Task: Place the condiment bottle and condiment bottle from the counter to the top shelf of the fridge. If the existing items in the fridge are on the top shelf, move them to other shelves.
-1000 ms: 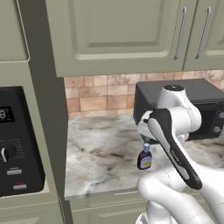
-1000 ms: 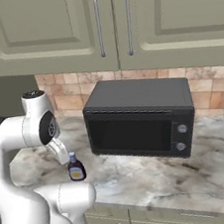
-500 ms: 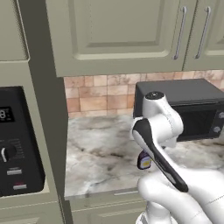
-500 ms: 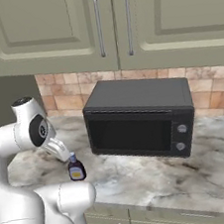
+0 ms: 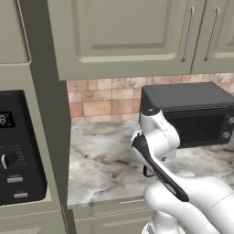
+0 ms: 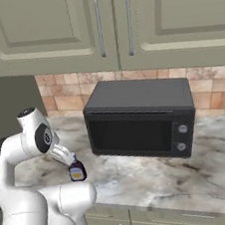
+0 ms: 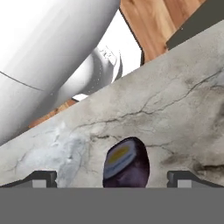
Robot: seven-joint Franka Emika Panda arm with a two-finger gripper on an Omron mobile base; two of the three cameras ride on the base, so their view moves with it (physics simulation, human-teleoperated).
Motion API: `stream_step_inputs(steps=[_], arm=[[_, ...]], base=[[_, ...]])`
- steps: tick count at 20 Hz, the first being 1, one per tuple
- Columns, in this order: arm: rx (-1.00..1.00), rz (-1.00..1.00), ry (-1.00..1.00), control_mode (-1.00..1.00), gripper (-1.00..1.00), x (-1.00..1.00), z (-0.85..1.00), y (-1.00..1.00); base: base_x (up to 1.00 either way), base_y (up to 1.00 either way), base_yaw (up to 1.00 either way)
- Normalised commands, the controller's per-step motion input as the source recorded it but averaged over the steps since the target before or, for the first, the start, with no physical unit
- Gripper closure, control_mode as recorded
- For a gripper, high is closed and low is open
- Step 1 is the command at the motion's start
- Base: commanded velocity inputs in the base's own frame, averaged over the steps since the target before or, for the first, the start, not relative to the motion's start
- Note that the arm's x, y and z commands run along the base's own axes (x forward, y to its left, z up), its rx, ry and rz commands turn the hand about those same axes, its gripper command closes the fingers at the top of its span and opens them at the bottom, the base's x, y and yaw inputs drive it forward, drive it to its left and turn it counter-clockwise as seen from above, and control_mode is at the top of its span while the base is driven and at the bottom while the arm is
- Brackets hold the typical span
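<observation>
Reaching for the first condiment bottle [image 7: 126, 164] on the counter [image 7: 175, 118].
Gripper [image 7: 112, 178] spread wide around it (nothing held); next, descend and close.

A single pale digit, perhaps an 8, on the black wall oven's display [image 5: 3, 119].

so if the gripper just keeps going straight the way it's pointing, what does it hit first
Most likely the condiment bottle: it stands on the counter between the two tips of the open gripper, right in its line. Depth is hard to judge, so the gap left is unclear.
</observation>
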Motion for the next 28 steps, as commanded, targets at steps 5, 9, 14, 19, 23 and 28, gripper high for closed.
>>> stream_step_inputs(steps=[5,9,14,19,23,28], arm=[[-0.01,0.0,0.0,-1.0,-1.0,0.4,-0.24,0.02],[-0.09,0.0,0.0,-1.0,-1.0,0.34,-0.26,0.0],[-0.12,0.0,0.0,-1.0,-1.0,0.09,-0.18,0.0],[-0.09,0.0,0.0,-1.0,-1.0,0.0,-0.13,-0.03],[-0.05,0.0,0.0,-1.0,-1.0,0.0,-0.17,-0.27],[0.0,0.0,0.0,-1.0,-1.0,0.0,0.0,-0.08]], base=[[0.0,0.0,0.0],[0.0,0.0,0.0],[0.0,0.0,0.0],[0.0,0.0,0.0],[0.0,0.0,0.0],[0.0,0.0,0.0]])
